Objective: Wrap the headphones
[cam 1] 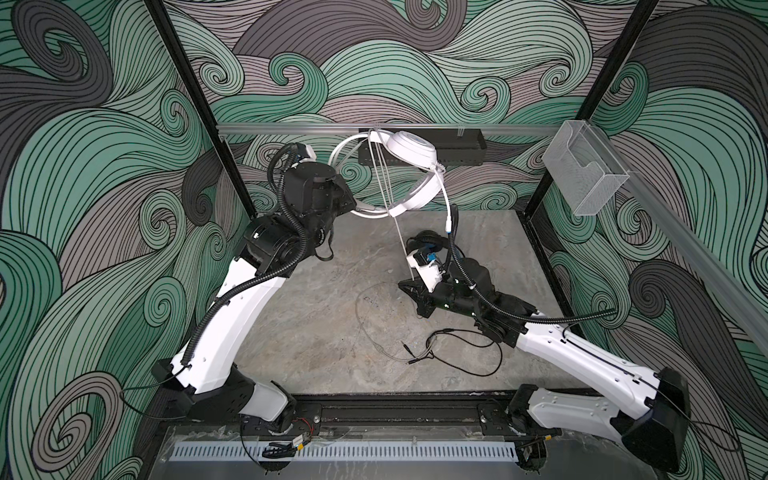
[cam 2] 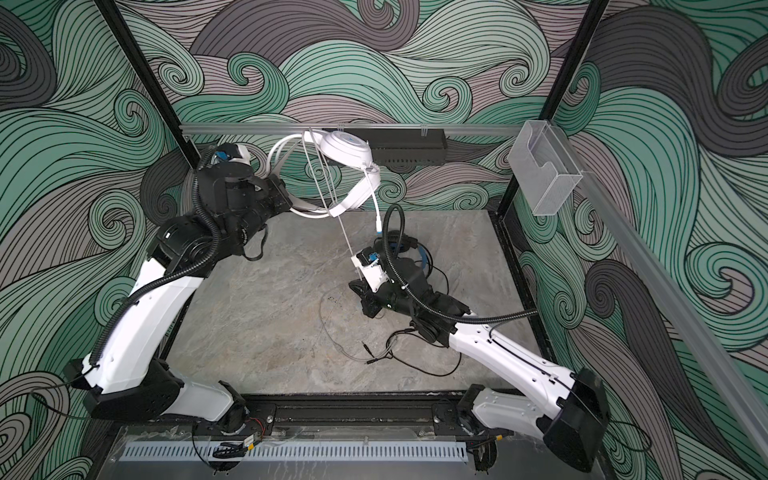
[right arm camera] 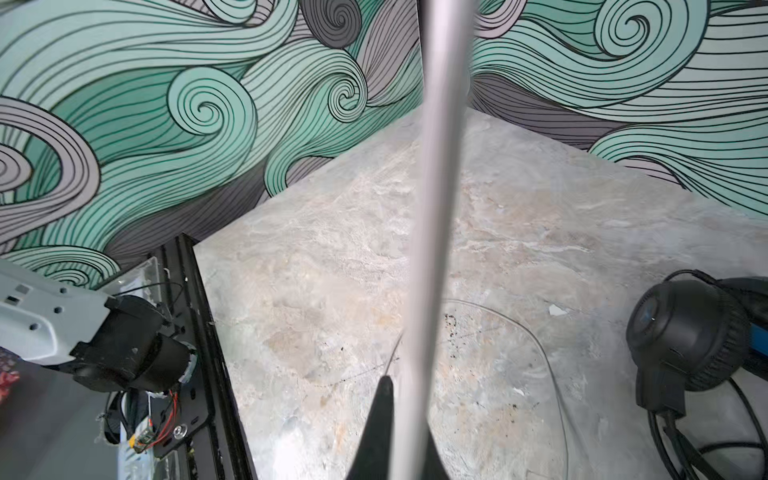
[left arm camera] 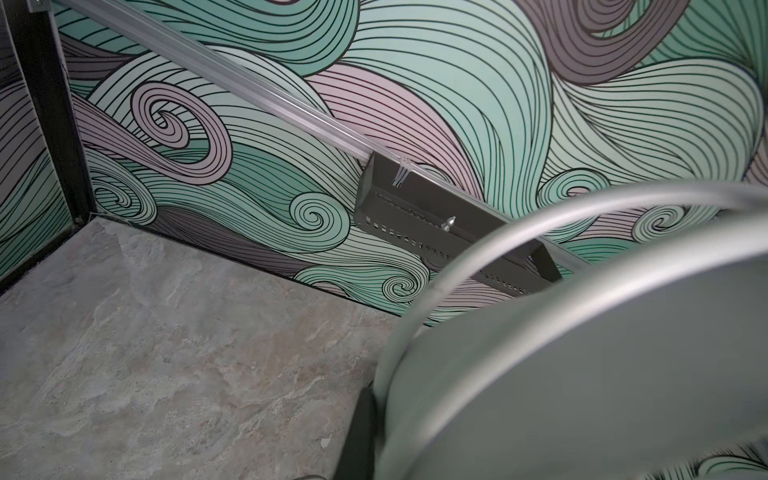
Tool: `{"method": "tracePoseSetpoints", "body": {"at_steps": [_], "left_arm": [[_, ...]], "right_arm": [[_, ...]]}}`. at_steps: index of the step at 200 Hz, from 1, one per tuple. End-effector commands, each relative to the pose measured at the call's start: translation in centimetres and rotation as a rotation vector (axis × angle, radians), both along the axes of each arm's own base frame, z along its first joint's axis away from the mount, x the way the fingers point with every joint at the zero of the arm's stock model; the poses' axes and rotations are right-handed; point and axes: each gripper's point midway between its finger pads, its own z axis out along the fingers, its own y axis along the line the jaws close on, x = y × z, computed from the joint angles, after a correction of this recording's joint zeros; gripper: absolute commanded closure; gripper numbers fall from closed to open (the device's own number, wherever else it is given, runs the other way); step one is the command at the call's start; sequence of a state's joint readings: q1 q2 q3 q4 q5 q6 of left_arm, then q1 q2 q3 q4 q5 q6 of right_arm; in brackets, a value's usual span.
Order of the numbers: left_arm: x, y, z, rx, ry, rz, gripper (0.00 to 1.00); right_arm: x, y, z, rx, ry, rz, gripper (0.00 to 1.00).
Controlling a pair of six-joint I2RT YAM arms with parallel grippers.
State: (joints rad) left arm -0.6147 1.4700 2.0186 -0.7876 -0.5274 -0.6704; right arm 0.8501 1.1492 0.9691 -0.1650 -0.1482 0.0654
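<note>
The white headphones (cam 1: 411,156) hang in the air at the back middle. My left gripper (cam 1: 354,207) is shut on their headband (left arm camera: 582,353), low on its left side. Their pale cord (cam 1: 397,232) runs taut from the top of the headset down to my right gripper (cam 1: 406,286), which is shut on it. In the right wrist view that pale cord (right arm camera: 432,208) passes straight between the fingers (right arm camera: 382,419). Its loose end (cam 1: 365,320) loops over the table. The black headphones (cam 1: 426,241) lie on the table behind my right arm, one ear cup (right arm camera: 685,332) showing. Their black cord (cam 1: 469,353) sprawls in front.
A black box (cam 1: 457,145) is mounted on the rear rail just behind the white headset. A clear plastic holder (cam 1: 586,174) hangs on the right rail. The cords' plugs (cam 1: 409,359) lie tangled near the table's front middle.
</note>
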Motion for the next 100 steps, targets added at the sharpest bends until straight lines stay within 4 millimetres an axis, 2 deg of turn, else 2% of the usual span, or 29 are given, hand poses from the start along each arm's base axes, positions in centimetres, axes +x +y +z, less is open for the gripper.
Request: {"method": "tracePoseSetpoints", "body": {"at_steps": [1, 12, 39, 70, 100], "left_arm": [[1.5, 2.5, 4.5, -0.184, -0.183, 0.186, 1.00], [2.4, 2.4, 3.6, -0.168, -0.167, 0.210, 1.00], [4.6, 1.9, 1.1, -0.054, -0.120, 0.255, 1.00], [6.1, 2.1, -2.1, 0.166, -0.091, 0.304, 1.00], [6.8, 1.4, -4.1, 0.412, -0.093, 0.301, 1.00]], "right_arm": [[-1.3, -1.1, -2.3, -0.180, 0.001, -0.001, 1.00], [-1.9, -1.0, -2.5, -0.249, -0.022, 0.005, 1.00], [-2.6, -0.5, -1.3, -0.326, -0.077, 0.013, 1.00], [-3.5, -0.7, 1.4, -0.347, -0.126, 0.018, 1.00], [-3.7, -1.5, 3.4, -0.393, -0.122, 0.006, 1.00]]}}
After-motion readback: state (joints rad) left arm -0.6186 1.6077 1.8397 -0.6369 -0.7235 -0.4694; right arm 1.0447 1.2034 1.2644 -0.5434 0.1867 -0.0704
